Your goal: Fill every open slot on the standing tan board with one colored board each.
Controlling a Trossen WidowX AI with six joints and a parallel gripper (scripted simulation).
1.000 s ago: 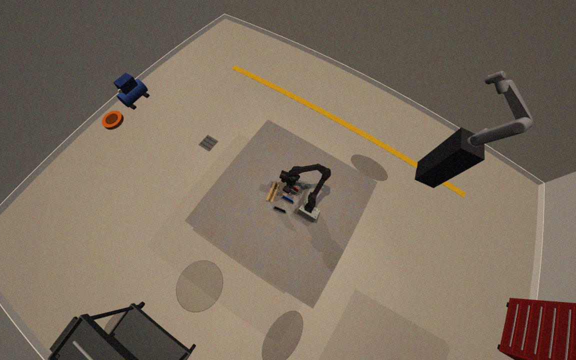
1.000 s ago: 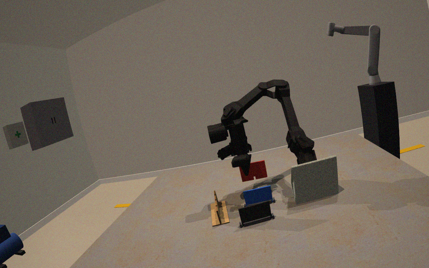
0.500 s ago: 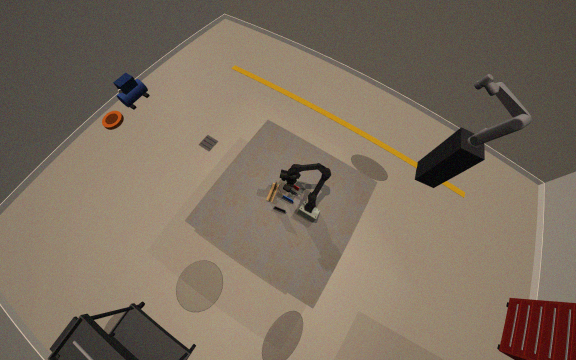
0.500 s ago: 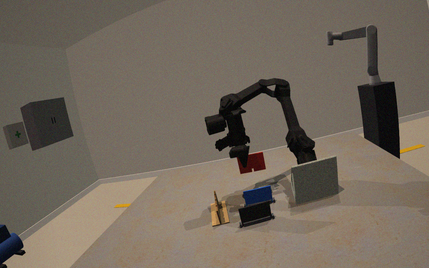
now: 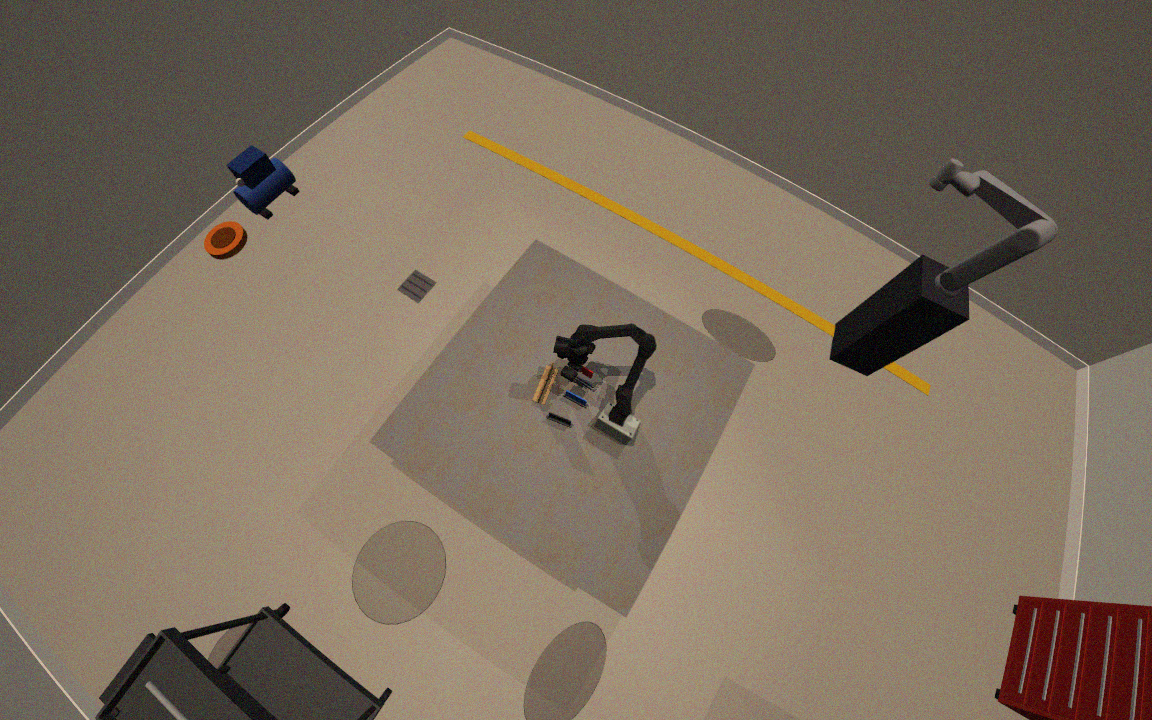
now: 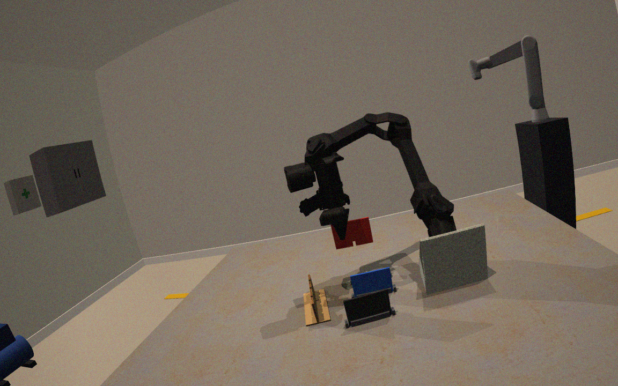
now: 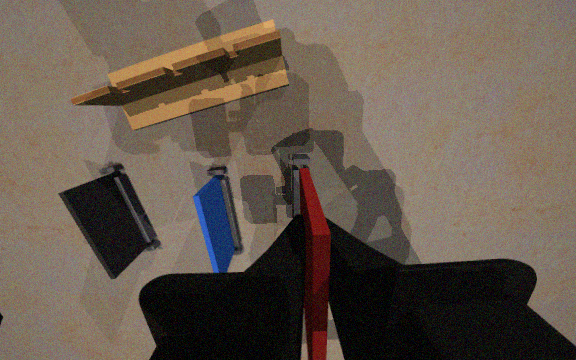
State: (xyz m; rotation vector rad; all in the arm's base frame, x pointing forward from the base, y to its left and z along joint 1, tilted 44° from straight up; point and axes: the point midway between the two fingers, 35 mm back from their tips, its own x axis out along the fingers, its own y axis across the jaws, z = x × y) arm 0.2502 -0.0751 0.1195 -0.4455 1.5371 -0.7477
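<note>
My gripper [image 6: 344, 235] [image 7: 307, 222] is shut on the red board [image 6: 360, 233] [image 7: 320, 270] and holds it upright in the air, its notch facing down. The red board's holder [image 7: 296, 192] stands below it in the wrist view. The tan board [image 5: 546, 383] [image 6: 312, 298] [image 7: 195, 67] stands on its base ahead of the gripper; several slots along its top edge show no board in them. The blue board [image 5: 576, 398] [image 6: 372, 282] [image 7: 213, 225] and the black board [image 5: 559, 418] [image 6: 368, 307] [image 7: 105, 225] stand in their holders, left of the red board in the wrist view.
The pale block [image 5: 618, 424] [image 6: 454, 259] at the arm's base stands behind the holders. Farther off are a blue compressor [image 5: 263, 181] [image 6: 4, 358], a second arm on a black pedestal [image 5: 898, 317] [image 6: 545, 168] and a red cabinet [image 5: 1099, 658].
</note>
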